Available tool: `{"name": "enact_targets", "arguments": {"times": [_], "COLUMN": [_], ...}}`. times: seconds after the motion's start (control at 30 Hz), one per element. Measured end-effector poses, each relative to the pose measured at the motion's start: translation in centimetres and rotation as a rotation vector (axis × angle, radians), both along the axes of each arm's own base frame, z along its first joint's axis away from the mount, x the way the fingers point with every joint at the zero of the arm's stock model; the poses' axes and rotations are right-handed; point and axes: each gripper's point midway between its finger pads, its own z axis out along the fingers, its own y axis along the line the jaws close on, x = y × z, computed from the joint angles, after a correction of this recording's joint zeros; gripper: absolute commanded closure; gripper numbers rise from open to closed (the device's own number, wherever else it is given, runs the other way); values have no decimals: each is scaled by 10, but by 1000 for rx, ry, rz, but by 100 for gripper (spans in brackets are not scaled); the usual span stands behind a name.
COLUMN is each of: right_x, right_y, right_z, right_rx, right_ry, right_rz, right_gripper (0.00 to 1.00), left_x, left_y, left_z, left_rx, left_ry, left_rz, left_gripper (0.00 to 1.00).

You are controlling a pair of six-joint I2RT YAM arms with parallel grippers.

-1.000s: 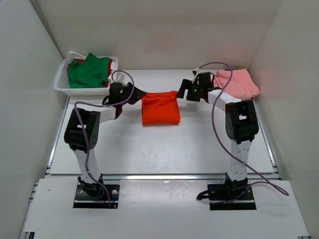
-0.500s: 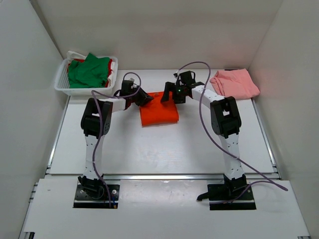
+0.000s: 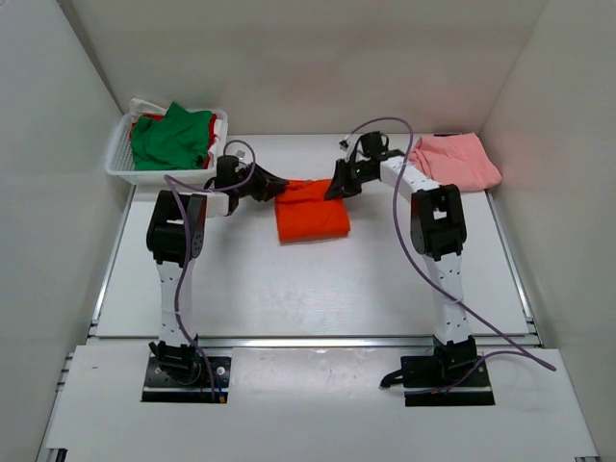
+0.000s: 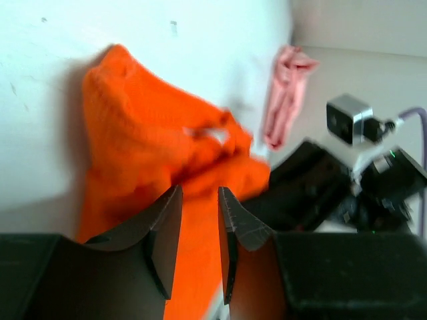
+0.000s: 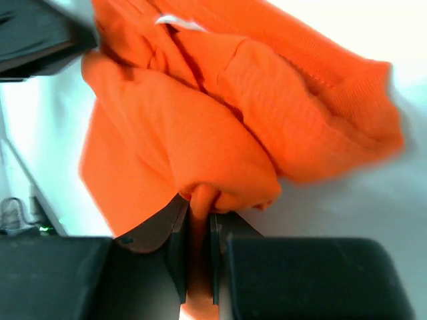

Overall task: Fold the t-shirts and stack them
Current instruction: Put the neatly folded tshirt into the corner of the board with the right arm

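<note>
Orange-red t-shirt (image 3: 311, 212) lay roughly folded, a little rumpled, on the white table (image 3: 308, 289), just above the centre of the overhead view. Both arms reached in to its upper edge, one from either side.

At the upper left corner of this shirt, the left gripper (image 3: 273, 185) had its two dark fingers drawn close together with only a narrow gap between them. In the left wrist view, orange cloth showed behind that gap, but the gripper was not pinching the corner, and the view was blurred.

At the upper right corner, the right gripper (image 3: 339, 186) was nearly closed. Its wrist view showed the fingers clamped on a thick bunched fold of orange cloth, with the rest of the garment spreading away toward the top of that frame.

A pale pink t-shirt (image 3: 458, 161) lay folded at the upper right of the overhead view, against the back corner of the table, near the right arm but apart from the orange shirt.

At the upper left stood a white mesh basket (image 3: 115, 166). A green t-shirt (image 3: 171, 140) was heaped inside it, on top of a red t-shirt (image 3: 142, 121) whose edges showed beside the green cloth.
</note>
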Motion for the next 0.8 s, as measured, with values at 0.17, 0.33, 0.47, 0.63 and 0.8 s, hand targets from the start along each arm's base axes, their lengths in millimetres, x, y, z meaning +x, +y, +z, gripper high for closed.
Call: {"name": "enact_targets", "arguments": {"times": [0.17,0.33,0.47,0.63,0.8], "right_x": [55,88,98,106,112], "right_y": [-58,-133,-199,-308,-417], "right_z": [57,108,135,149,158], "right_rx": [-109,-323,-435,-521,-611], "right_ry": [-217,-439,-518,-555,-601], "right_rz": [-33,-122,-204,-345,-473], "right_gripper": [100,99,100,100,100], "left_x": [-22,-42,-60,-81,-88], "left_y": [31,52,42,30,25], "left_z": [61,137,140,104,97], "left_rx": [-52,-66,-60,-39,-20], "left_ry": [-59,-214,-228,-117,-106], "left_rz": [18,25,-24,-66,-93], "left_gripper": [61,61,60,61,61]}}
